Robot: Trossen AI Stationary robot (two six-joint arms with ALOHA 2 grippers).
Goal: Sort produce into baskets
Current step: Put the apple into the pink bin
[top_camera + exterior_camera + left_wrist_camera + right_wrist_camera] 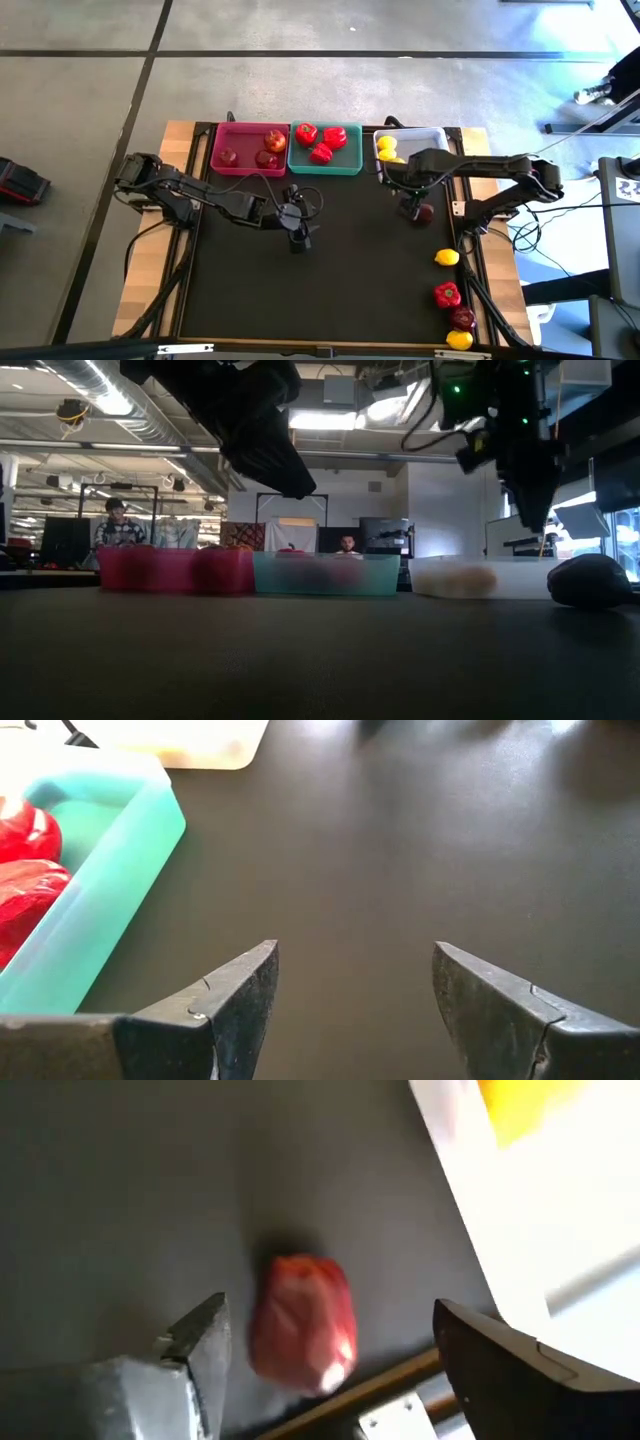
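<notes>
Round dark red apple (pixel 303 1323) lies below the wide-open, empty right gripper (pixel 330 1350) (smooth, firm): grasp its middle.

Both end effectors (pixel 350 1010) (pixel 330 1370) open, empty.

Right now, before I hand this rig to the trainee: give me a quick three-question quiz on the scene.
1. True or false: the left tool holds something.
2. What lies in the pink basket? A apples, B peppers, C lemons.
3. Which tool has a loose red item on the mat in front of its open fingers?
Key: 1 false, it is open and empty. 2 A. 3 the right tool.
</notes>
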